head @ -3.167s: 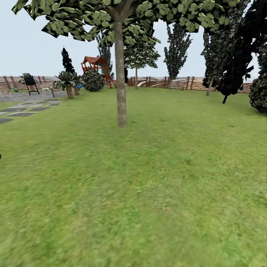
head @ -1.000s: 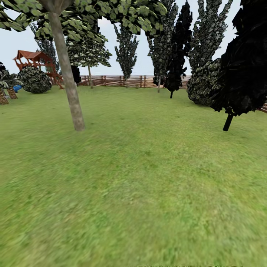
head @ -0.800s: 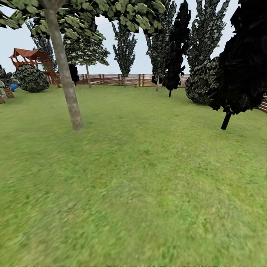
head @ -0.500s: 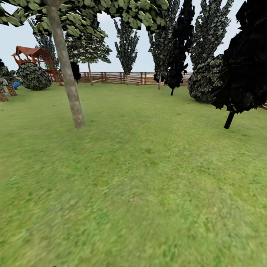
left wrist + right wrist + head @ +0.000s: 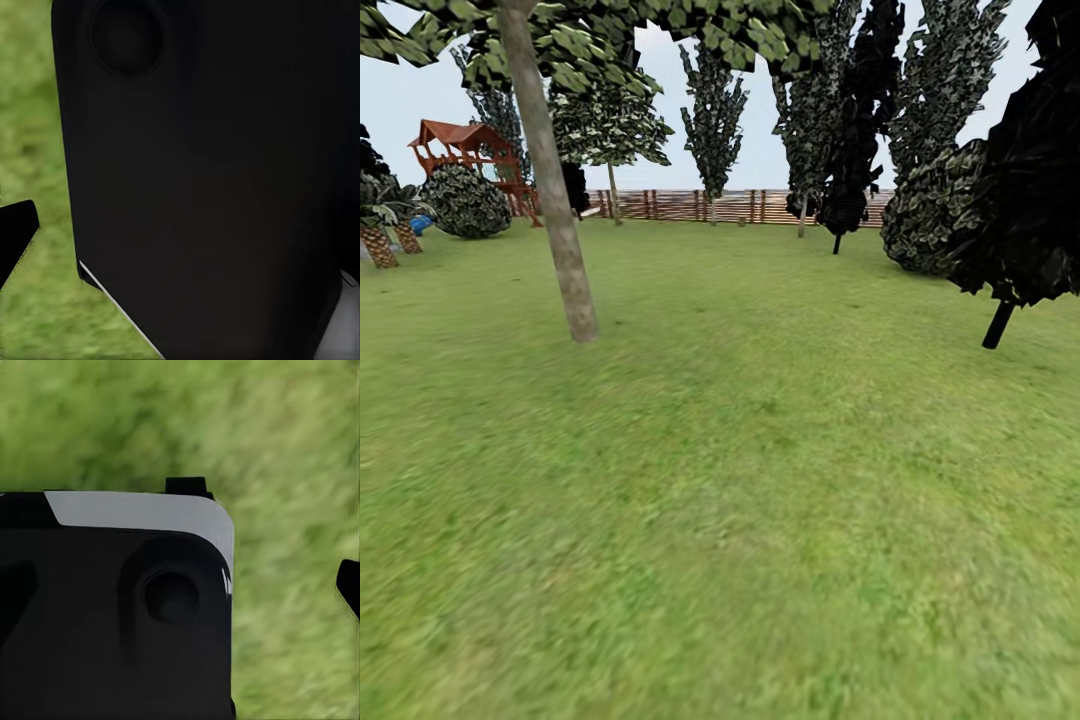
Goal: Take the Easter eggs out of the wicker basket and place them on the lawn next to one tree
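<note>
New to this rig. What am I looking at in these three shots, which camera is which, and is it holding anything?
It is a simulated wheeled robot with two arms, each ending in a pincer. The large picture comes from its head camera, looking forward over the lawn. A tree with a pale trunk stands ahead to the left, dark trees to the right, and a slat fence and a red-roofed playset lie far back. The other two pictures come from cameras on the wrists. Each looks down at grass past a black part of the robot's own body. No egg or basket appears, and the pictures do not settle whether either pincer is open or holds anything. The robot seems to be on its way.
</note>
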`<state>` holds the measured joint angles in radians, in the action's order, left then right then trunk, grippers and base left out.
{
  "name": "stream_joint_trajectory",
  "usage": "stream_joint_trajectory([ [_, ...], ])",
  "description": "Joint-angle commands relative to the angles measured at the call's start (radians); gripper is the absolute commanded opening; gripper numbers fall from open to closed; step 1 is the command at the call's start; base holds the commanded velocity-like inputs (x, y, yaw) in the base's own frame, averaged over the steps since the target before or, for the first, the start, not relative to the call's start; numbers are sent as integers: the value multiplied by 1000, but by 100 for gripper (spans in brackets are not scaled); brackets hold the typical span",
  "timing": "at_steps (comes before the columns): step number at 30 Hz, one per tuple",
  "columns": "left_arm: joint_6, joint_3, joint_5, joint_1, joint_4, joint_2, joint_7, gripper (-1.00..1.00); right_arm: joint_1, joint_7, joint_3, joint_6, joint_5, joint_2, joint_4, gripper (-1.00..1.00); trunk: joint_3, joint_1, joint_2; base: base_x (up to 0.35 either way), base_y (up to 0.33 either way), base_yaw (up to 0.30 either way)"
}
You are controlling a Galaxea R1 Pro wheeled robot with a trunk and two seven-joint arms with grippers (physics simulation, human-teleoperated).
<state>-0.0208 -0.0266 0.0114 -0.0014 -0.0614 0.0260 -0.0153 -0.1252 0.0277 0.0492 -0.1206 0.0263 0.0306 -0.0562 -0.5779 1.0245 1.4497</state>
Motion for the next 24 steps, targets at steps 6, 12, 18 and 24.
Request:
stream_joint_trajectory([
  [6,-2,-3,1,0,-1,0,-1,100,-1,3,5,-4,3,2,1,100,-1,1,0,335,0,0],
  [12,-2,-3,2,0,-1,0,-1,100,-1,3,4,-4,4,-1,1,100,-1,1,0,336,0,0],
  [18,-2,-3,2,0,-2,0,0,100,-1,3,4,-4,5,-1,2,100,-1,1,0,337,0,0],
  [24,-2,-2,1,0,-3,0,0,100,-1,3,4,-3,5,-1,4,100,-1,1,0,338,0,0],
])
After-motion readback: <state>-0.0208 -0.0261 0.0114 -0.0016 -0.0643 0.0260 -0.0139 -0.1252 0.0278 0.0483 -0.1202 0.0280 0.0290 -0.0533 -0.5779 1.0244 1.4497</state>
